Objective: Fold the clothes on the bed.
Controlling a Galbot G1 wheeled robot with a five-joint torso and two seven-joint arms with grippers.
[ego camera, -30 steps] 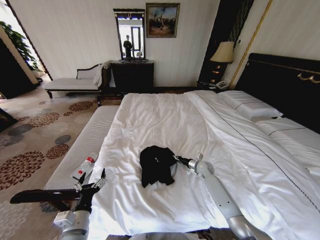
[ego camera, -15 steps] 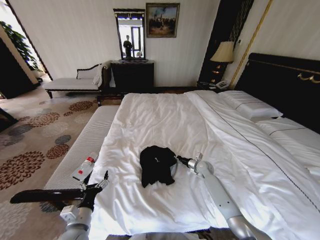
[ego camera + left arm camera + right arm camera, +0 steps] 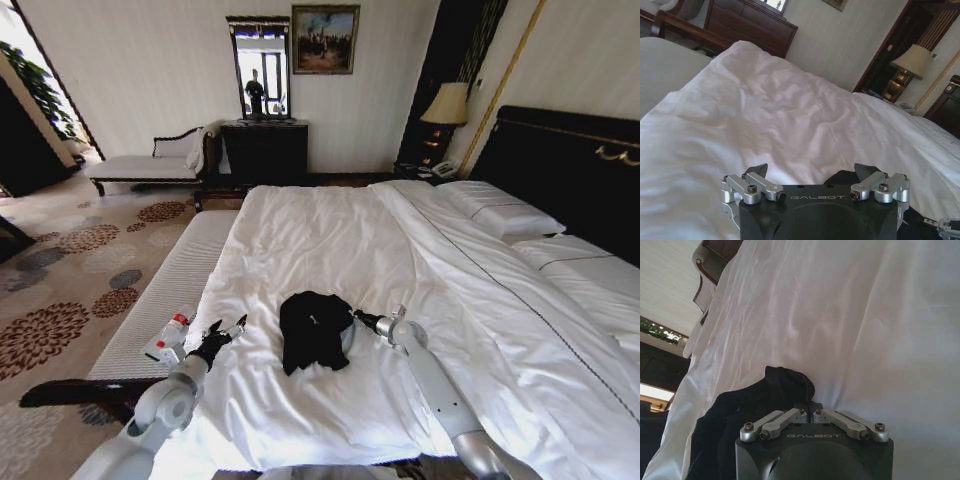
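**Here, a spread-out black shirt between two grippers on a white bed**

Clearly the large bed with white duvet and dark wooden frame [image 3: 330, 240] takes up most of the head view, running from the lower centre up to the dark headboard at the right edge. Its cover is creased but bare apart from one garment, so it serves as a broad, soft folding surface. The room behind holds a patterned floral carpet [image 3: 70, 290] at the left, a pale padded bench [image 3: 165, 290] along the bed's left side, a dark wooden dresser with a mirror [image 3: 263, 150] at upper centre, and an unlit table lamp [image 3: 447, 105] at upper right.

The black short-sleeved T-shirt of soft fabric [image 3: 314, 330] lies in the lower centre of the frame, laid out roughly flat; judged from that, the folding looks still to be done.

The right gripper [image 3: 358, 319] sits at the shirt's right edge, its fingers drawn together; the right wrist view shows them meeting at the dark cloth [image 3: 755, 410], probably pinching it, though the grip itself is hidden. The left gripper [image 3: 222, 331] hovers over the bed's left edge, just left of the shirt, fingers spread wide and holding nothing, seemingly poised to reach the opposite side. A small clear bottle with a red label [image 3: 170, 335] lies on the bench.
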